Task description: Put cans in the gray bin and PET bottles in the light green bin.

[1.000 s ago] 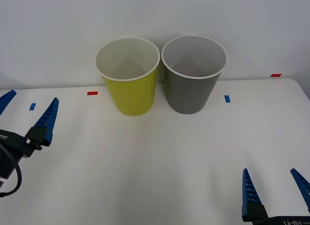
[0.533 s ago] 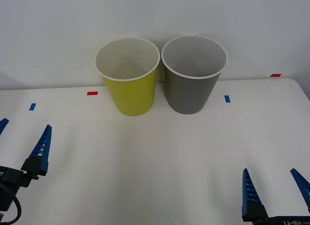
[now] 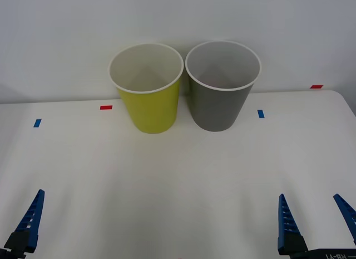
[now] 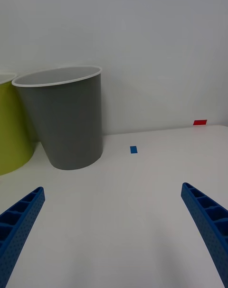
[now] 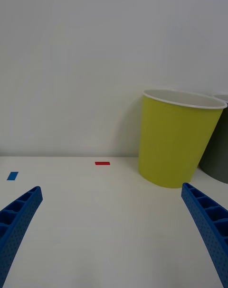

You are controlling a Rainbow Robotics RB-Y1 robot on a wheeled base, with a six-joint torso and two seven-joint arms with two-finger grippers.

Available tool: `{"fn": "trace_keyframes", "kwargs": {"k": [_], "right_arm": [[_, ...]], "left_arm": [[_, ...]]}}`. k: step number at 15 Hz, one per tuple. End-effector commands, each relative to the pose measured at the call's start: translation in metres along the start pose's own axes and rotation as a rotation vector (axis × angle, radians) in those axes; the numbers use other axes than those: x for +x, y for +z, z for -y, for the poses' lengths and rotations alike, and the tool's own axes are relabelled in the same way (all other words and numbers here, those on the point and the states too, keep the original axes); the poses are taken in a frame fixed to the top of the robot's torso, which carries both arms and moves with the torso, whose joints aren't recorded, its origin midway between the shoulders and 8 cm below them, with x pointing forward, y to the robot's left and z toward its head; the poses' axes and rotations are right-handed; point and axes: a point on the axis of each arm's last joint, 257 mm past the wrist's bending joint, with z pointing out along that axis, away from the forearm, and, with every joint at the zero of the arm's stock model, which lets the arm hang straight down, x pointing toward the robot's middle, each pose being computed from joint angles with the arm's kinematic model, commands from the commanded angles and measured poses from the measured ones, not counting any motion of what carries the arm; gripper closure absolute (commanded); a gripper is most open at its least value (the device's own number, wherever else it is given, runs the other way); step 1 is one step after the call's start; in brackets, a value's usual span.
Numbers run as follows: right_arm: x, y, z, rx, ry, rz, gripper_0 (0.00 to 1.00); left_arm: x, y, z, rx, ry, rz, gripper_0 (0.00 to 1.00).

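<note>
The left gripper (image 5: 114, 236) was moving high above the near left edge of the white table (image 3: 178, 181), jaws spread wide and holding nothing. The right gripper (image 3: 316, 225) waited at the near right edge, jaws likewise wide apart and empty (neither touched a bin). At the far side, against the wall, the light green bin (image 3: 148, 89) stood upright just left of the gray bin (image 3: 221, 86), their rims nearly touching.

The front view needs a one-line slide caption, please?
Light green bin and gray bin side by side; left gripper and right gripper open.
</note>
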Motion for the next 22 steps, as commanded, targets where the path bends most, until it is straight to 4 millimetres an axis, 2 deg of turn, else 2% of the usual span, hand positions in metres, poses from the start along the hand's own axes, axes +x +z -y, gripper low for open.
{"fn": "trace_keyframes", "kwargs": {"k": [1, 5, 9, 22], "right_arm": [[0.0, 0.0, 0.0, 0.0, 0.0, 0.0, 0.0], [0.0, 0.0, 0.0, 0.0, 0.0, 0.0, 0.0], [0.0, 0.0, 0.0, 0.0, 0.0, 0.0, 0.0], [0.0, 0.0, 0.0, 0.0, 0.0, 0.0, 0.0]], "left_arm": [[0.014, -0.031, -0.006, -0.029, 0.033, 0.013, 0.0], [0.034, -0.057, -0.016, -0.057, 0.094, 0.012, 0.0], [0.035, -0.075, -0.014, -0.059, 0.091, 0.002, 0.0], [0.036, -0.075, -0.012, -0.055, 0.087, 0.002, 0.0]]}}
